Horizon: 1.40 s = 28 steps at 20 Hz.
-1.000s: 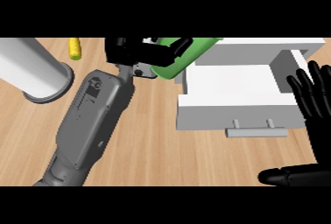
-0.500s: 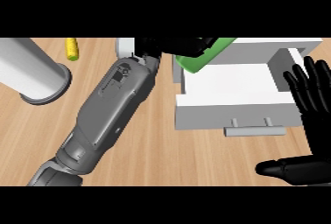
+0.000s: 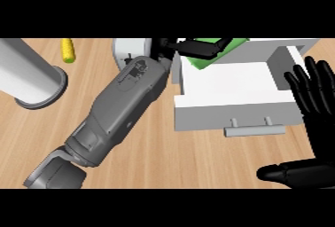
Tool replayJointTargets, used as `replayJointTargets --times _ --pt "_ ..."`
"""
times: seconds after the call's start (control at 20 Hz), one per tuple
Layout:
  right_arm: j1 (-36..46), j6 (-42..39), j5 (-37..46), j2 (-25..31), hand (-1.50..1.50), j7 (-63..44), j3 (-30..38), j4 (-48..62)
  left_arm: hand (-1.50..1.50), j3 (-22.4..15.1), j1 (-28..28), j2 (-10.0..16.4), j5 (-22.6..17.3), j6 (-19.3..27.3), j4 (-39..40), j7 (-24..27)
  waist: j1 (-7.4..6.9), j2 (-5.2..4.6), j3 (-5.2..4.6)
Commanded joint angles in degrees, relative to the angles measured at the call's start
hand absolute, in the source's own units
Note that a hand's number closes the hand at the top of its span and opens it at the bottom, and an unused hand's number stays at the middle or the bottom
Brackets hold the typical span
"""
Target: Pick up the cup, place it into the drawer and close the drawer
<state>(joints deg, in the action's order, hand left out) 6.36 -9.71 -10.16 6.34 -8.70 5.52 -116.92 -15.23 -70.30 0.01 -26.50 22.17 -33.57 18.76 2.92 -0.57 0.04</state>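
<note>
Cup: green cup (image 3: 204,62) is hanging above the rear-left corner of the open white drawer (image 3: 229,117) | Left hand (image 3: 196,48): is clamping the cup, fingers curled round it | Right hand (image 3: 319,133): is resting at the right edge beside the drawer, fingers straight and spread | Surroundings: corn cob (image 3: 67,49) and pale cylinder (image 3: 29,75) are sitting close together on the left.

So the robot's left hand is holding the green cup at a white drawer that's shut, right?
Not quite: the drawer is open. The head view shows its white inside from above. The rest holds: the left hand has its fingers curled round the green cup at the drawer's far left corner.
</note>
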Motion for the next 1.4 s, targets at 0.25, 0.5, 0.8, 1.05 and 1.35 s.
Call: replayJointTargets --times 0.25,0.5,0.8,1.05,1.35 --pt "1.3 -1.4 -0.9 0.6 -1.5 0.6 0.0 2.2 1.5 -8.9 -5.5 0.0 -4.8 1.9 8.7 1.2 1.28 -0.36 0.03" --pt "0.9 -1.4 -0.9 -0.7 -1.5 1.7 -1.3 2.0 1.5 -14.0 -4.8 0.0 -6.8 3.5 10.3 0.9 2.79 -0.65 0.07" --pt "1.4 -2.7 -1.9 -0.1 -1.5 4.3 0.4 4.8 -1.5 -18.4 -5.3 0.0 -6.1 5.0 13.4 -0.2 3.37 -1.07 0.12" --pt "0.4 -2.8 -2.4 -1.2 -1.5 3.1 -1.7 1.8 -1.5 -18.5 -6.0 0.0 -10.9 5.9 9.3 -0.5 3.48 -0.8 0.06" --pt "1.5 -4.7 -8.7 0.5 -1.5 1.1 1.3 1.5 -1.5 -16.3 -4.7 0.0 -15.8 3.3 6.1 7.3 2.2 -0.57 0.02"
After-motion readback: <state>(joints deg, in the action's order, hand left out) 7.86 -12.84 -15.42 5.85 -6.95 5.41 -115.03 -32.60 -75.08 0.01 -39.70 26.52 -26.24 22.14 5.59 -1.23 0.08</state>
